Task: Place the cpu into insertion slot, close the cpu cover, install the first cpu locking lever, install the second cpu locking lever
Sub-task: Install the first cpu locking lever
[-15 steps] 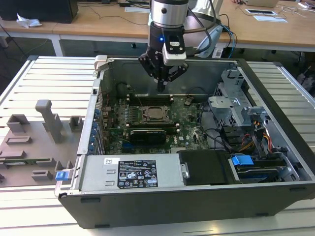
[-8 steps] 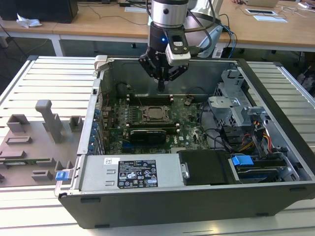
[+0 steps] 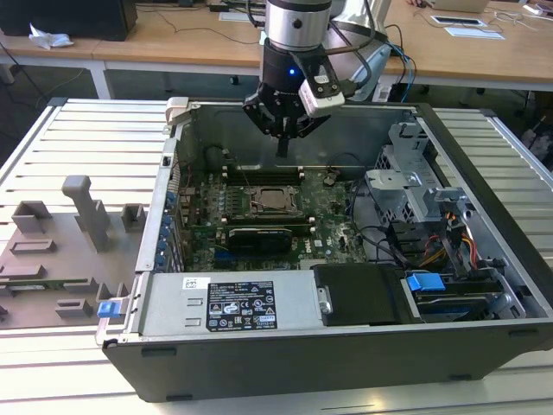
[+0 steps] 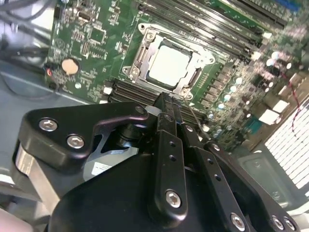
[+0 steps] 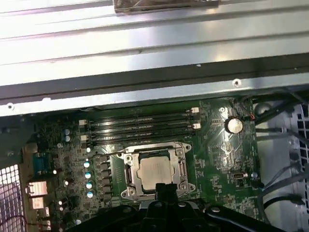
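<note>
Beneath jaws, apart: cpu point(image 4: 169, 66) sat in slot point(image 4: 131, 72), cover point(image 4: 159, 41) apparently down. Gripper point(image 4: 165, 101) pinched together, empty. Risk: skewed descent could gouge cover, board point(image 4: 91, 38).

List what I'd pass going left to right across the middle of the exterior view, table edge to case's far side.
grey fixture blocks → case's left wall → cpu on the motherboard → metal drive cage → orange and yellow cables
</note>
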You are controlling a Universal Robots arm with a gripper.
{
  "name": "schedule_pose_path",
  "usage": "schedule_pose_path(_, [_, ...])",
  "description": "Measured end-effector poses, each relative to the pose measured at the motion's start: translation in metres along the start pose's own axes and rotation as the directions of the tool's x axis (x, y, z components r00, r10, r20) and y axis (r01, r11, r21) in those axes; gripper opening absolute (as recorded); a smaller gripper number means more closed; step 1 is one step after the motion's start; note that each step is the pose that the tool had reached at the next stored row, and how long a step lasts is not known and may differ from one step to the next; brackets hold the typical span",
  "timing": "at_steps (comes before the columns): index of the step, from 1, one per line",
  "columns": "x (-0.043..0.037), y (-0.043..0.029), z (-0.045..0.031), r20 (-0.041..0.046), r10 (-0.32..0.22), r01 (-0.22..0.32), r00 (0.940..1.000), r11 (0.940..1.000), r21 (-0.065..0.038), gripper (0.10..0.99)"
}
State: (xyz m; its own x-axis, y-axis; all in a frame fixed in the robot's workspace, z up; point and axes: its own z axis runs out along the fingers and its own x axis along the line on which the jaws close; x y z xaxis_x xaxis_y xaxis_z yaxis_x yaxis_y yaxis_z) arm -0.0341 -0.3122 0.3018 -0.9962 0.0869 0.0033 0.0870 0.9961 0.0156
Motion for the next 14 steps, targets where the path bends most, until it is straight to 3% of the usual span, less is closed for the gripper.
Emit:
schedule_pose_path(1, [0.0, 0.0, 0.0, -0.0008, -0.038, 0.038, 0.9993, 0.9993, -0.002, 0.106])
schedule_pose_path(4, [0.0, 0.0, 0.0, -0.0017, -0.086, 0.085, 0.9963, 0.9963, -0.01, 0.106])
schedule_pose_path(8, [0.0009, -0.0001, 0.0001, -0.0016, -0.086, 0.086, 0.9963, 0.9962, -0.013, 0.106])
schedule_pose_path(14, [0.0293, -0.0026, 0.0003, -0.0006, -0.086, 0.086, 0.9963, 0.9962, -0.013, 0.106])
